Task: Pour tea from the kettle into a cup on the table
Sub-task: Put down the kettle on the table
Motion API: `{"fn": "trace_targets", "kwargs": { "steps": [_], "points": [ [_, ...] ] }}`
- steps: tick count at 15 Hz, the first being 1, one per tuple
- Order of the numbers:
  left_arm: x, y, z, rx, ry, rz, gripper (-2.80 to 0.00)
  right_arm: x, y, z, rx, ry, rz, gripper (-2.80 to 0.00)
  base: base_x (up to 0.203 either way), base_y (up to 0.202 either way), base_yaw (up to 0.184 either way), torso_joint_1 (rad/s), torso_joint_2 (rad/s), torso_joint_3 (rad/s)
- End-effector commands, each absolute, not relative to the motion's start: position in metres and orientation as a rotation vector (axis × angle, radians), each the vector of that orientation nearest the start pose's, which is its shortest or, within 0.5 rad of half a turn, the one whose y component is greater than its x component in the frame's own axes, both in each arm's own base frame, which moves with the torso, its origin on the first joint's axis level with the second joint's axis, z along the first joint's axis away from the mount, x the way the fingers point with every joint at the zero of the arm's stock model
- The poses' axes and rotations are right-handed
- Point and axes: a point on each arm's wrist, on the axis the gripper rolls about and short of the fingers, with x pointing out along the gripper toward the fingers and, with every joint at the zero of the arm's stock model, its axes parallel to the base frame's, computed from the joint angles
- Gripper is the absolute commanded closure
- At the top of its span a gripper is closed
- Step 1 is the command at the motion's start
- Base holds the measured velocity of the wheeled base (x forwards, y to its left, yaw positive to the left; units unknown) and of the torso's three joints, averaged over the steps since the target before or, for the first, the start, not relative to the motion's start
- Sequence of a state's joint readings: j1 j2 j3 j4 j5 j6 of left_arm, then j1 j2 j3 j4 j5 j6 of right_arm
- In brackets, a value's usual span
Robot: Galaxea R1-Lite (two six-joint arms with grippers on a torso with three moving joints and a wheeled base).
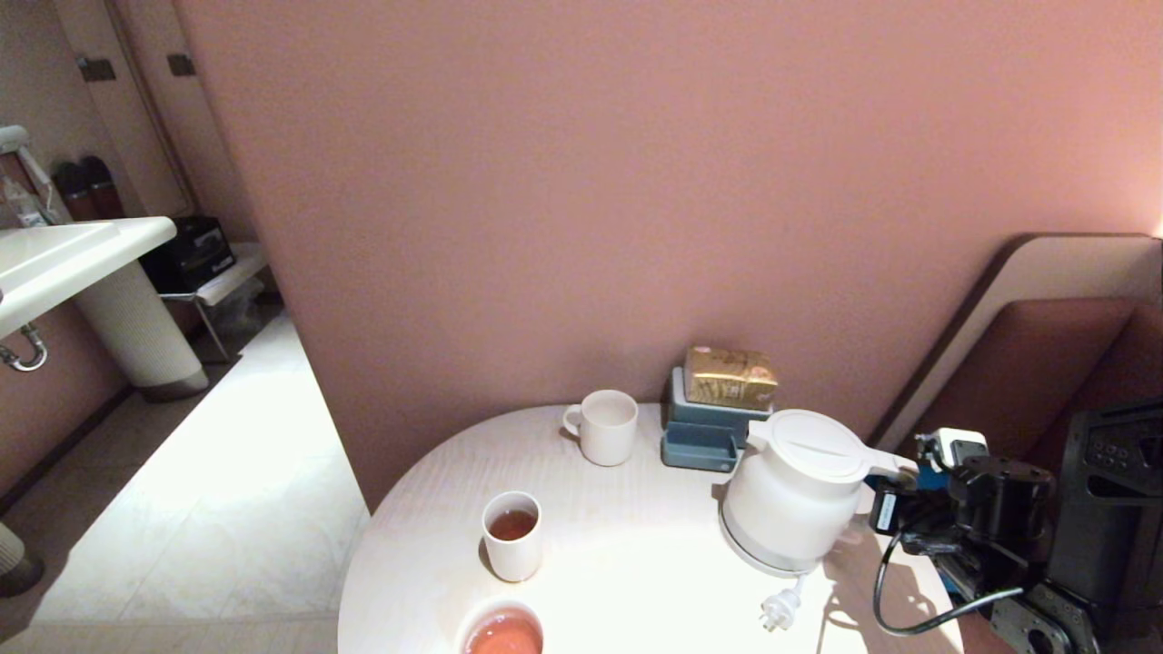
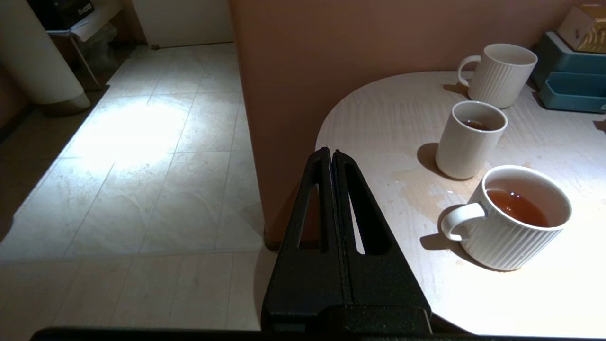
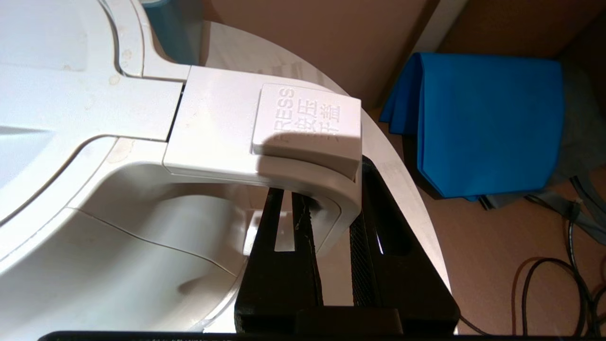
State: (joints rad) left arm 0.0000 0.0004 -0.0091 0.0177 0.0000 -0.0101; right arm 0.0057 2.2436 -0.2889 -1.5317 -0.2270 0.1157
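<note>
I have the right pincer clamped on the kettle: in the right wrist view 1 finger sits inside the loop handle and the other outside it, gripping the handle just below the raised button marked PRESS. From the head camera the kettle stands at the right side of the surface, tilted a little, its lid shut and its short spout toward the teal box. Its plug lies loose on the surface just in front of it.

The cup stands well apart from the kettle, toward the left edge of the surface, upright, with dark tea in it, well below the rim. Nearer to me, at the front edge, sits a ribbed mug with a handle, holding paler orange liquid. A 2nd ribbed mug stands farther back near the wall, just left of the teal box, which carries a gold packet on top.

The left pincer hangs off the left edge of the surface over the tiled floor, its fingers pressed together and holding nothing. In its view a damp patch shows on the surface beside the cup.

Past the right edge of the surface, the right wrist view shows a folded blue cloth lower down.
</note>
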Motion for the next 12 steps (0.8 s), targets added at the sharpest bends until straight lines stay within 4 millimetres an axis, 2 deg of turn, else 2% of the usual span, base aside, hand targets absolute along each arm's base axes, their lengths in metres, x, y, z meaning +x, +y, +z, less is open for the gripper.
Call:
{"fn": "trace_targets", "kwargs": {
  "steps": [1, 5, 6, 12],
  "points": [
    [-0.0234, 0.0000, 0.0762, -0.011, 0.011, 0.000, 0.00, 0.2852, -0.0034, 0.0025, 0.065, 0.385, -0.242, 0.00, 0.000, 0.000, 0.000, 0.000, 0.00, 0.000],
    [-0.0235, 0.0000, 0.0761, -0.011, 0.009, 0.000, 0.00, 0.2845, -0.0034, -0.0004, 0.063, 0.397, -0.244, 0.00, 0.000, 0.000, 0.000, 0.000, 0.00, 0.000],
    [-0.0235, 0.0000, 0.0762, -0.011, 0.009, 0.000, 0.00, 0.2845, -0.0034, 0.0010, 0.063, 0.392, -0.243, -2.80, 0.000, 0.000, 0.000, 0.000, 0.00, 0.000],
    [-0.0234, 0.0000, 0.0762, -0.011, 0.011, 0.000, 0.00, 0.2829, -0.0003, 0.0071, 0.062, 0.376, -0.230, -2.80, 0.000, 0.000, 0.000, 0.000, 0.00, 0.000]
  ]
}}
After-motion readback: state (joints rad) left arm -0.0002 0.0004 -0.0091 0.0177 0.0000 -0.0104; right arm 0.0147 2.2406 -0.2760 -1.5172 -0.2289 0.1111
